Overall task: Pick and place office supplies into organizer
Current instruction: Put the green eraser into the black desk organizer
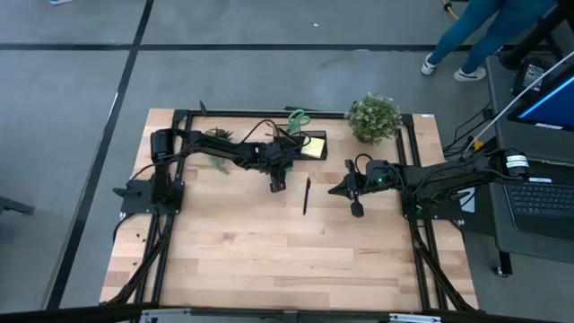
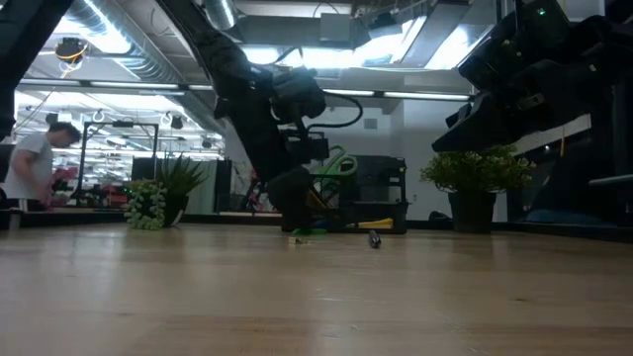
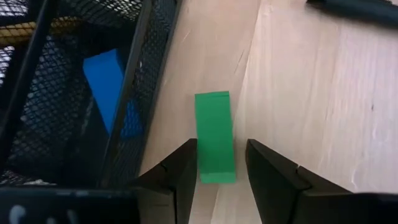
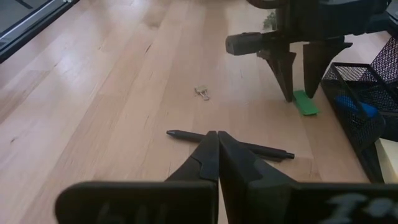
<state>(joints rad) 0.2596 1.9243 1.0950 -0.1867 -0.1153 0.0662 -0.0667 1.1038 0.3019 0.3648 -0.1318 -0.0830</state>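
Seen from above, a pale wooden table point(image 1: 269, 260) fills the middle. My two dark arms reach in from nine and three o'clock. A potted plant point(image 1: 373, 117) sits toward one o'clock.

The black mesh organizer point(image 1: 309, 145) stands at twelve o'clock. It already holds a blue eraser point(image 3: 112, 87), a yellow sticky-note pad point(image 1: 313, 145) and green-handled scissors point(image 1: 298, 117).

My left gripper point(image 1: 278, 182) hangs just at the organizer's seven o'clock, fingers open, holding nothing. A green eraser point(image 3: 214, 137) lies flat on the wood right below it, just beside the mesh wall. Its long axis runs along my line of reach, and its near end sits between my fingertips point(image 3: 180, 171). I judge a straight drop and squeeze across its narrow sides would take it.

My right gripper point(image 1: 355, 205) waits at three o'clock, fingers pressed shut and empty. It is clearly farther from the eraser.

A black pen point(image 1: 306, 195) lies between my grippers, pointing twelve to six.

I can read no labels or writing.
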